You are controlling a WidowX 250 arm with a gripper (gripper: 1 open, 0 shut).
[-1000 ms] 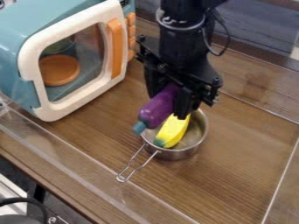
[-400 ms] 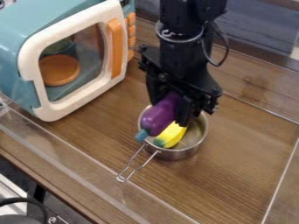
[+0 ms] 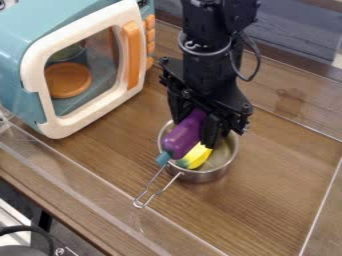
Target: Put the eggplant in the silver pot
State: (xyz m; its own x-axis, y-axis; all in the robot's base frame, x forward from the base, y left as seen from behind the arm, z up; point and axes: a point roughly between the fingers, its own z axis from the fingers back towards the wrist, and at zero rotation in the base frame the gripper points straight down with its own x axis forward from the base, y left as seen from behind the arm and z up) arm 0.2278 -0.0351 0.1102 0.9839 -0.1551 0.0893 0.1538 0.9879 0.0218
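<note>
Eggplant (image 3: pixel 185 137) sits in my tool (image 3: pixel 191 108), whose fingers are clamped on its upper part. On my view it hangs tilted, the far end up between the fingers and the green-capped end pointing down toward the pot's handle. The purple skin looks glossy under the light. I have it over the silver pot (image 3: pixel 210 171), on the handle side of the opening; whether it touches the rim or the thing inside, I cannot tell from here.

Inside the pot I can see a yellow toy (image 3: pixel 197 156), partly covered by the eggplant, with a green tip at its lower end. The pot stands on the wooden table (image 3: pixel 267 203), and its wire loop handle (image 3: pixel 148 195) reaches out toward the table's near left edge. The black arm (image 3: pixel 211 55) comes down from the top of my picture and hides part of the pot's far side.

Toward the table's far left corner there is a toy oven (image 3: pixel 54 108), blue-green with a white door frame and an orange handle (image 3: pixel 132 56). Through its window I make out a round orange piece (image 3: pixel 68 79). The oven stands apart from the pot, with bare wood between them.
</note>
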